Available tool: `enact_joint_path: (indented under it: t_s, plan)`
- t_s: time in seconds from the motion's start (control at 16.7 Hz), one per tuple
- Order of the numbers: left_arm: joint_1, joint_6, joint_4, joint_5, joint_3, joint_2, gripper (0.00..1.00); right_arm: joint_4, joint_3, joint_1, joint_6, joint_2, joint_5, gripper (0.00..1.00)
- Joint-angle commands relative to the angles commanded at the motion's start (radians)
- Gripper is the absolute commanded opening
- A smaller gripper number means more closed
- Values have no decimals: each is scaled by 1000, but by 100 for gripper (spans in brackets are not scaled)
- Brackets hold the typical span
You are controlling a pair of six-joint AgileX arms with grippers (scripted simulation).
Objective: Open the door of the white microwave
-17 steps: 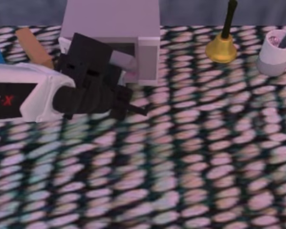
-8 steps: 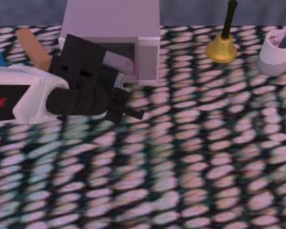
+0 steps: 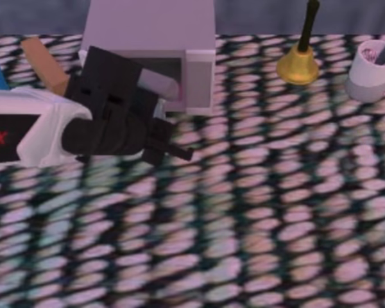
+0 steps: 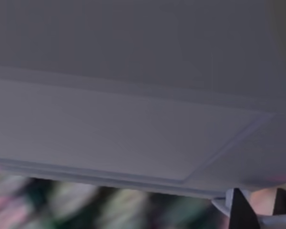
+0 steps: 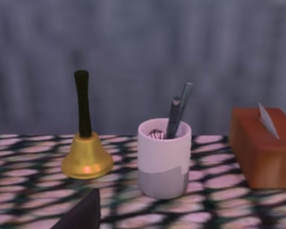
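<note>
White microwave (image 3: 151, 29) sits just beyond the left end effector (image 3: 170, 149), its door (image 3: 159, 82) swung partly outward beside that end effector, presumably to drag it wider; whether the fingers are clenched or released I cannot tell.

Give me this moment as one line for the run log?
task: open door | left gripper: at white microwave front | door: swung partly open | right arm: out of top view | bell, pen cup: untouched
</note>
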Motion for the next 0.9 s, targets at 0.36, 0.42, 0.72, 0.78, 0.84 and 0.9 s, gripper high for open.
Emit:
enact_joint_path:
  t_s: [0.36, 0.42, 0.72, 0.78, 0.84, 0.9]
  plan:
    - [0, 0, 0, 0, 0, 0, 0, 0, 0, 0, 0, 0, 0, 100]
    - [0, 0, 0, 0, 0, 0, 0, 0, 0, 0, 0, 0, 0, 100]
    - [0, 0, 0, 0, 0, 0, 0, 0, 0, 0, 0, 0, 0, 100]
    - [-7, -5, -1, 8, 2, 1, 0, 0, 0, 0, 0, 0, 0, 100]
    - [-5, -2, -1, 10, 0, 1, 0, 0, 0, 0, 0, 0, 0, 100]
    - [0, 8, -2, 17, -6, -2, 0, 0, 0, 0, 0, 0, 0, 100]
